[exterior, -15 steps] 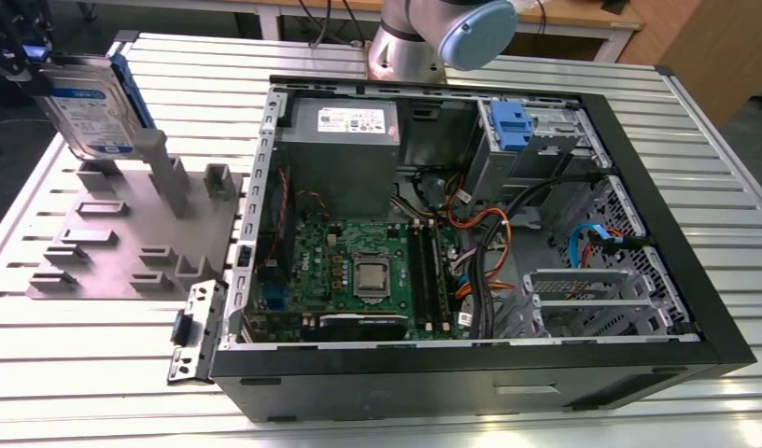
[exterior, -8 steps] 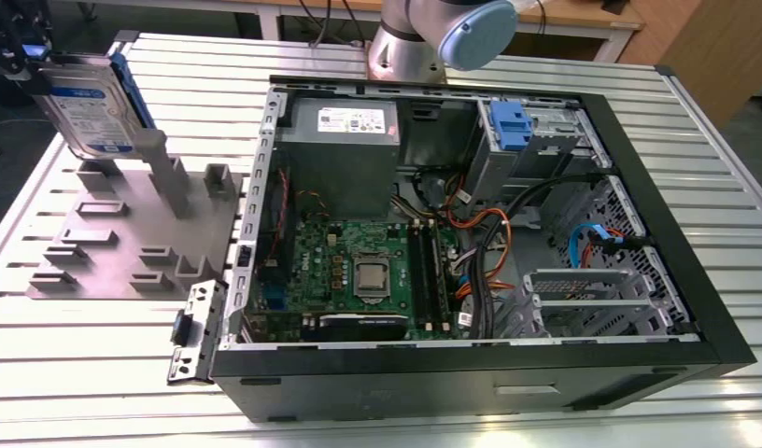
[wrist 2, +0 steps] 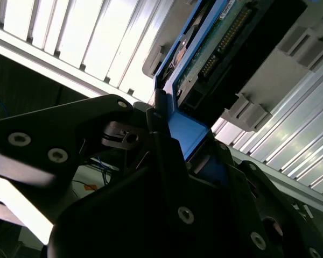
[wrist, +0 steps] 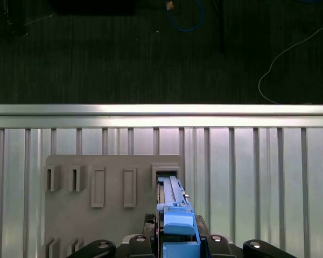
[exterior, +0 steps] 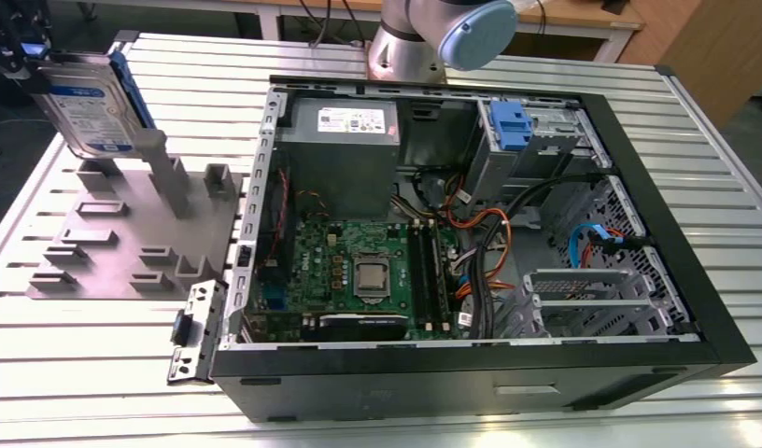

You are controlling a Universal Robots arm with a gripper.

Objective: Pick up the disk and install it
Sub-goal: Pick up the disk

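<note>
- At the exterior view's left: disk (exterior: 92, 105), upright on edge, above the grey slotted fixture (exterior: 107, 252); well apart from the open computer case (exterior: 717, 308).
- Gripper (wrist 2: 185, 137): clamped on the disk's blue carrier frame (wrist: 177, 226).
- Lower edge: possibly clear of its slot (wrist: 167, 176); hard to tell.
- Handling, judged: lift straight and keep the disk upright, so the frame does not snag the fixture posts.

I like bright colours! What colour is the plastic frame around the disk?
Blue. The frame around the disk shows best in the first wrist view.
</note>
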